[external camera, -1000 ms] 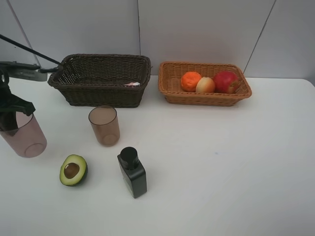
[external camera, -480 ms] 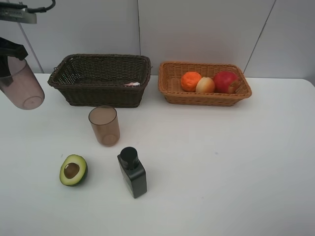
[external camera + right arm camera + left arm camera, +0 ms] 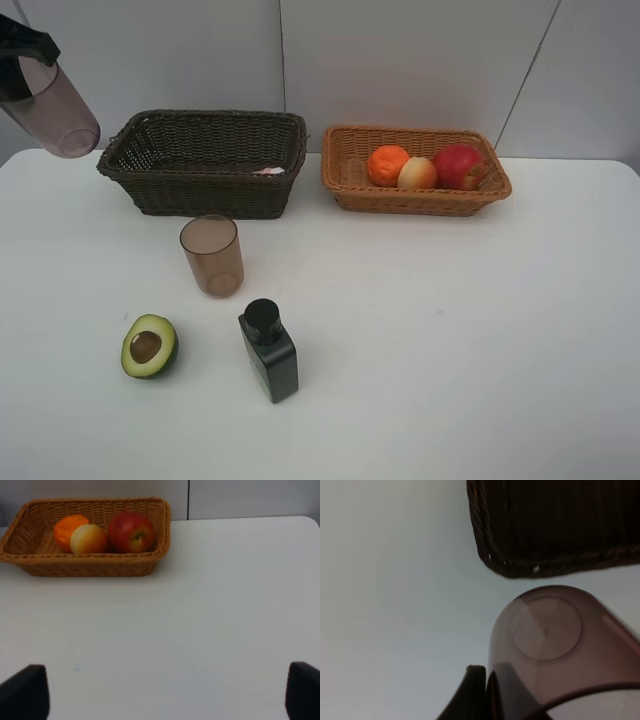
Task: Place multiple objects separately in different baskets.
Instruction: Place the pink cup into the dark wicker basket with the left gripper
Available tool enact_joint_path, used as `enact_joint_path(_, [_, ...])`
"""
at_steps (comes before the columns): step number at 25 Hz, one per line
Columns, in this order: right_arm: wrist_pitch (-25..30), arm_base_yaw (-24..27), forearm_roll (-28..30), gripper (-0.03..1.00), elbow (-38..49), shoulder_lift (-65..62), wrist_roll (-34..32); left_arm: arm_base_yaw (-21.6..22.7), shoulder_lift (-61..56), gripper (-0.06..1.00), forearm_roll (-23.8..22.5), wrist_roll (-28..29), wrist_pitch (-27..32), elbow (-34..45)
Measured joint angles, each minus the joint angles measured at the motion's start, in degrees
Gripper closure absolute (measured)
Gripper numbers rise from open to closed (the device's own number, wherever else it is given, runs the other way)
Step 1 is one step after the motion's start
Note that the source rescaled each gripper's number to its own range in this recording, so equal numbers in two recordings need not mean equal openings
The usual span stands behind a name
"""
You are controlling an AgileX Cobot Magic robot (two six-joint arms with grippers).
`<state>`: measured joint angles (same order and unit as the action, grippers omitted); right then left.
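Since the earlier frames, the translucent brownish-pink cup [image 3: 62,120] has risen with the left claw [image 3: 18,62] from low over the tabletop [image 3: 450,330] to high at the far left. The claw is pinching the cup's wall near the rim, and the cup hangs tilted with its base pointing down and toward the baskets.

The coming move turns on one relation. The deep dark brown wicker basket [image 3: 205,185] lies to the right of the cup and below it, and its long axis runs across the view. The left wrist view shows the cup's base just outside the basket's near corner, not yet over the opening. My judgement is that the cup has to travel right, past the rim, before it can be let go. Nothing stands in that path.

A sliver of pink [image 3: 268,171] shows inside the basket, too little to identify with certainty. In front of the basket, a second brownish-pink cup [image 3: 212,256] stands upright. The halved green avocado [image 3: 149,346] and the black square bottle [image 3: 269,350] lie nearer the camera, and all three are well below the carried cup.

Further right, the shallow orange-tan wicker basket [image 3: 420,205] holds the orange tangerine [image 3: 388,165], the orange-yellow peach [image 3: 417,173] and the red apple [image 3: 458,165], packed in a row. The right claw [image 3: 161,695] is spread wide and holds nothing. It faces that basket from well back, so the left arm is the nearer one.
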<state>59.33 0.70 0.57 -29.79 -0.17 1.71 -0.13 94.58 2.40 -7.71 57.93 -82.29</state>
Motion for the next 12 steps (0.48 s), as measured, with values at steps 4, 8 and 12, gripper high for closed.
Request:
enact_joint_path(4, [0.0, 0.0, 0.0, -0.03, 0.0, 0.0, 0.0, 0.0, 0.7, 0.93, -0.2, -2.1, -8.4, 0.0])
enact_joint_path(8, [0.0, 0.0, 0.0, -0.03, 0.1, 0.0, 0.0, 0.0, 4.2, 0.93, -0.2, -4.0, -15.7, 0.0])
enact_joint_path(12, [0.0, 0.0, 0.0, -0.03, 0.1, 0.0, 0.0, -0.1, 8.6, 0.93, -0.2, -4.8, -22.2, 0.0])
